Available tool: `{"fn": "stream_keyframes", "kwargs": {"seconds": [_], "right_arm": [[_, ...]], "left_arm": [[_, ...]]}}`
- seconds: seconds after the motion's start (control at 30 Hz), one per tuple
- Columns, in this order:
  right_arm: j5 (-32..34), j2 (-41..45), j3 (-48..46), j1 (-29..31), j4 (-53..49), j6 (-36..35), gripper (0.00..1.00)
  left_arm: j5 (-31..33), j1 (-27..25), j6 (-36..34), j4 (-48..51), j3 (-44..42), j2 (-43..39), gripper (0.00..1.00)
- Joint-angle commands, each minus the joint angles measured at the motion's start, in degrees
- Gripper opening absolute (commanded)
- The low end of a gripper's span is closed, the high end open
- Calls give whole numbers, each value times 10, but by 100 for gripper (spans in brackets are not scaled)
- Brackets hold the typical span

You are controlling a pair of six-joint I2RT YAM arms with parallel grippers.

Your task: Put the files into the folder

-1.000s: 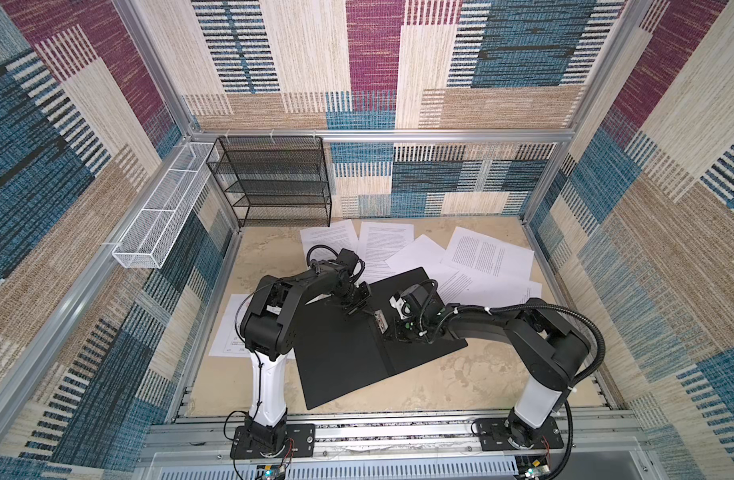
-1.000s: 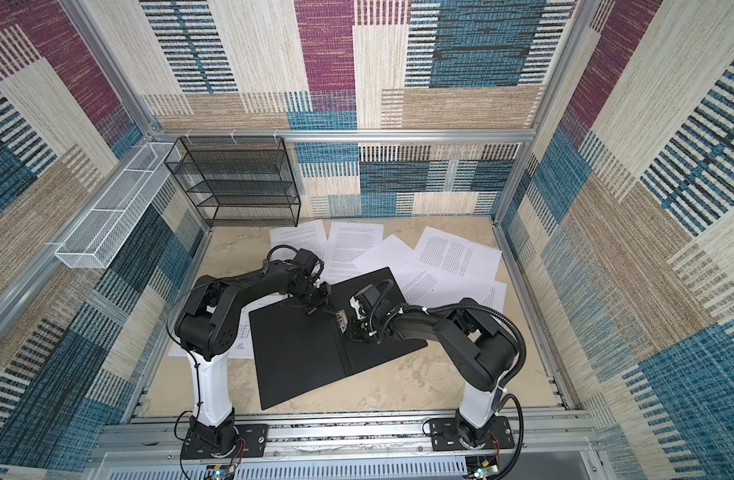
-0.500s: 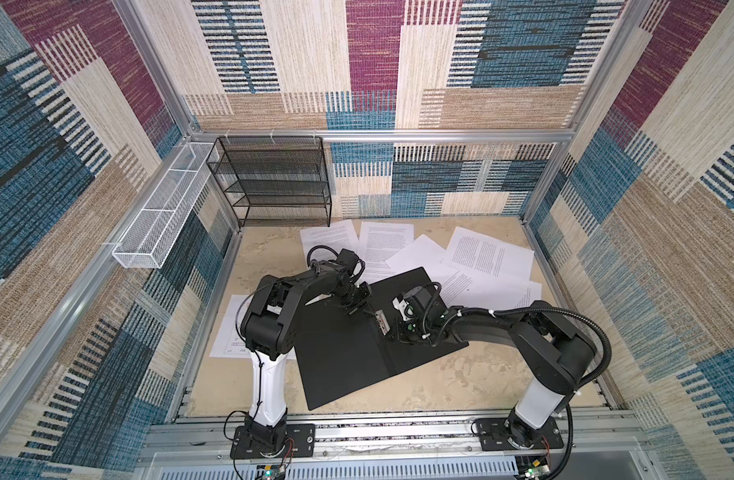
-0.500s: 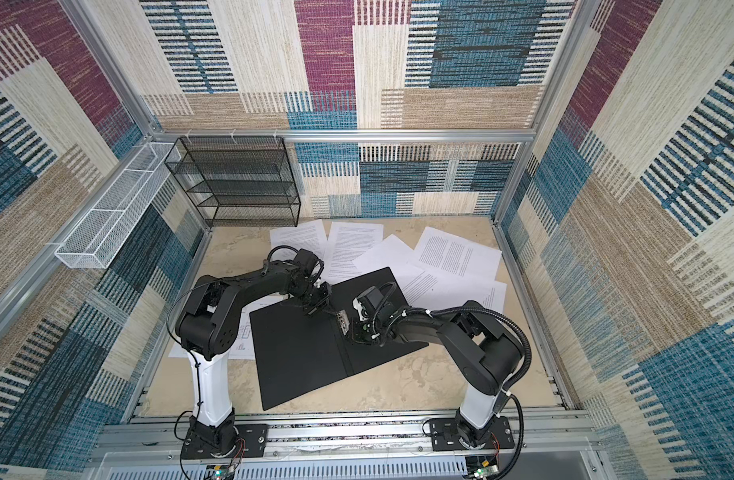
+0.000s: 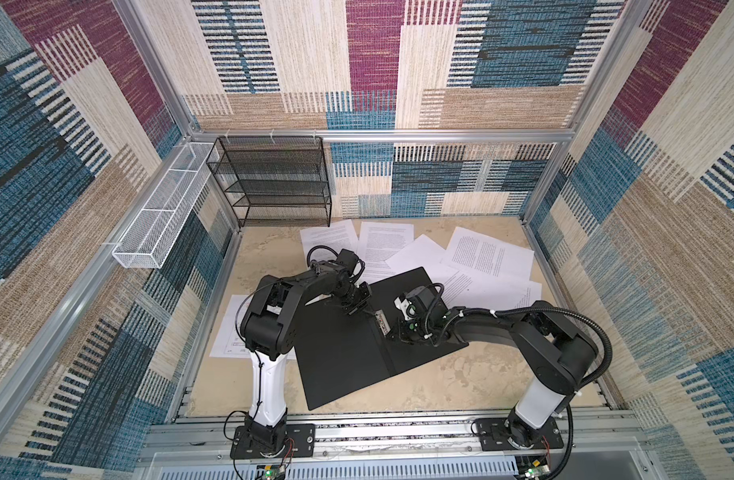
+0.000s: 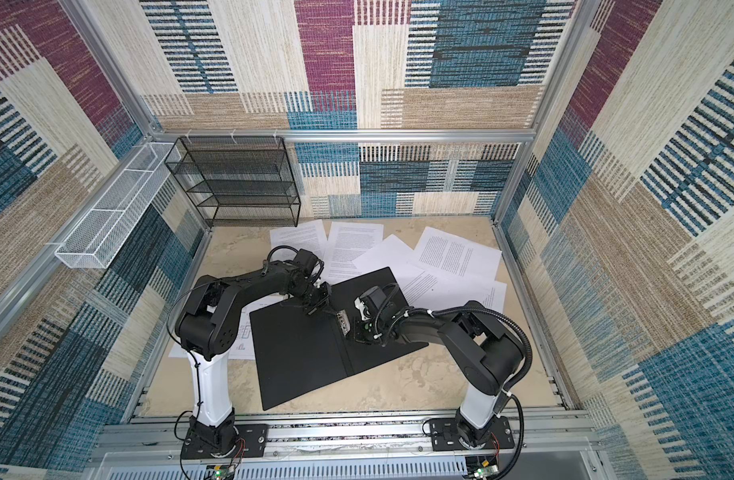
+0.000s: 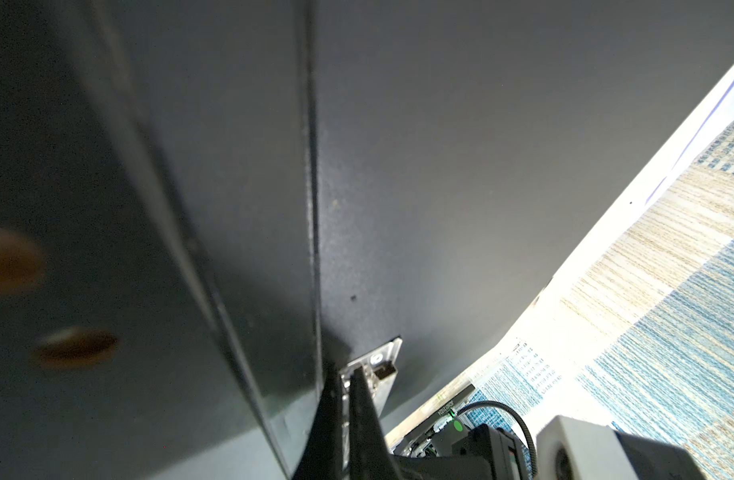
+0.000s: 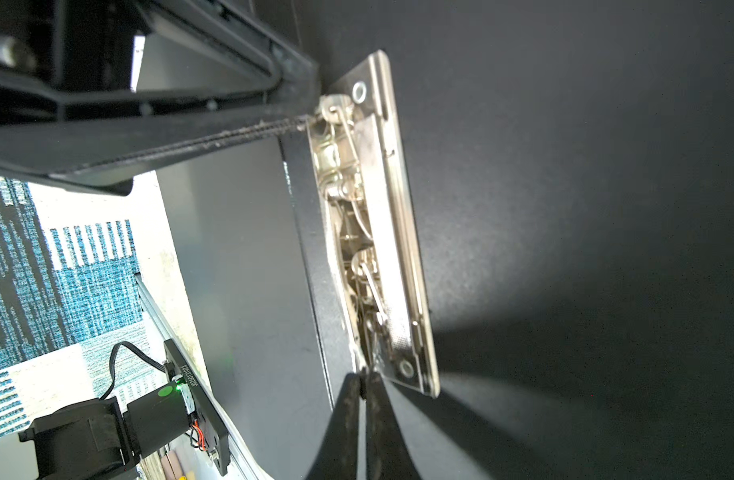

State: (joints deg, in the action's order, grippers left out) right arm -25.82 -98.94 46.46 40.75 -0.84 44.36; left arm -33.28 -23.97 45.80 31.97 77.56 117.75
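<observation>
open folder point(image 5: 340, 353) lies black side up near the table's point(image 5: 440, 386) front, covering one edge of a drawing sheet point(image 5: 228, 332). left gripper point(image 7: 349, 374) and right gripper point(image 8: 362, 380), both closed, touch opposite ends of its metal clip point(image 8: 378, 232); whether either pinches anything is unclear. other files point(image 5: 490, 257) lie scattered beyond, outside the folder.

A black mesh rack point(image 5: 270, 183) stands at the back of the table point(image 5: 440, 390) beside a white wall-hung basket point(image 5: 162, 212).
</observation>
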Motion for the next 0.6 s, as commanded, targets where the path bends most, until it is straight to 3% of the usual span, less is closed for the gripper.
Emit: {"fn": "stream_keyframes", "kwargs": {"seconds": [0.0, 0.1, 0.2, 0.57], "right_arm": [[-1, -4, 1, -1, 26, 6, 8], [-5, -10, 1, -1, 31, 10, 7], [-1, -12, -4, -1, 35, 17, 0], [68, 9, -68, -17, 36, 80, 0]], "left_arm": [[67, -1, -6, 37, -7, 11, 0], [67, -1, -6, 36, -7, 13, 0], [68, -1, -7, 36, -8, 15, 0], [75, -1, -10, 44, -8, 25, 0]]}}
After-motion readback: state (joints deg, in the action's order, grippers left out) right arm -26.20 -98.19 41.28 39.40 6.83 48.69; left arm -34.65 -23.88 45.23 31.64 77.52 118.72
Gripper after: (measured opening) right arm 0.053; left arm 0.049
